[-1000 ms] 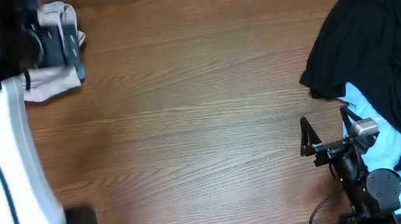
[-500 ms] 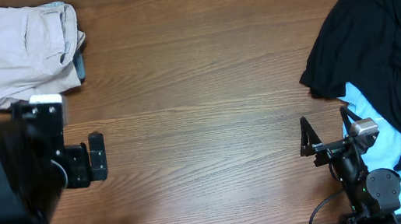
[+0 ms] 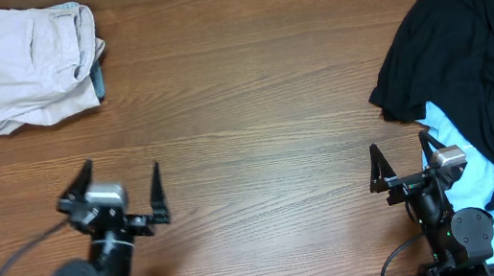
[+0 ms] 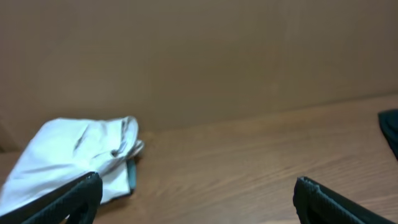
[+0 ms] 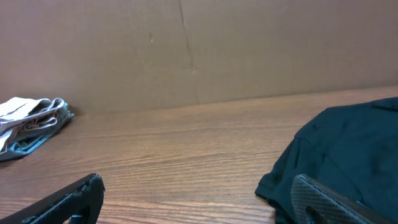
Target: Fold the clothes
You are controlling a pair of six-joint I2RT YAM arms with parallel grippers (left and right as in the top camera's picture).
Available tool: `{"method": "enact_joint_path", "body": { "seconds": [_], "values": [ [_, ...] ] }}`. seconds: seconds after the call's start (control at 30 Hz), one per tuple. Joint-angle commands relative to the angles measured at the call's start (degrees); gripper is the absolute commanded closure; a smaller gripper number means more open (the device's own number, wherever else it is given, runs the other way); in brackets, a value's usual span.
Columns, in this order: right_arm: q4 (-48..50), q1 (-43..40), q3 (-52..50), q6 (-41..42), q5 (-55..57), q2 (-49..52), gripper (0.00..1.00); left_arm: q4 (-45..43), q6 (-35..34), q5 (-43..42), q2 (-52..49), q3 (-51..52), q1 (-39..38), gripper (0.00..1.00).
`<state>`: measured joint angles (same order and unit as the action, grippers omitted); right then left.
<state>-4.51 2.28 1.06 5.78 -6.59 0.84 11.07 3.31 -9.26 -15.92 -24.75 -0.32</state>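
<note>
Bunching softly on the grained wooden table (image 3: 243, 109) are folded beige shorts (image 3: 34, 66); left gripper (image 3: 121, 167) and right gripper (image 3: 397, 143) are gaping wide.

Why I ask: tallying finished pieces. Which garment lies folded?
The beige shorts at the far left, a compact bundle; the black garment sprawls loose at right.

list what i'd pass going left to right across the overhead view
beige shorts → left gripper, jaws open → right gripper, jaws open → black garment
</note>
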Motion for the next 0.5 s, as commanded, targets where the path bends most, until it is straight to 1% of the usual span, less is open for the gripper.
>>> {"method": "enact_joint_path", "body": {
  "seconds": [0.0,0.17,0.3,0.47],
  "values": [
    [0.28,0.24,-0.61,0.26,0.55,-0.68,0.0,-4.72,-0.33,-2.4,7.3,8.63,0.39,0.0],
    [0.28,0.24,-0.61,0.26,0.55,-0.68,0.0,-7.65,-0.33,-2.23,15.87,17.46,0.39,0.0],
    [0.28,0.24,-0.61,0.26,0.57,-0.68,0.0,-10.01,-0.26,-2.19,15.74,20.76,0.39,0.0],
    [0.28,0.24,-0.61,0.26,0.55,-0.68,0.0,-10.05,0.55,-2.19,15.76,24.57,0.42,0.0]
  ]
}}
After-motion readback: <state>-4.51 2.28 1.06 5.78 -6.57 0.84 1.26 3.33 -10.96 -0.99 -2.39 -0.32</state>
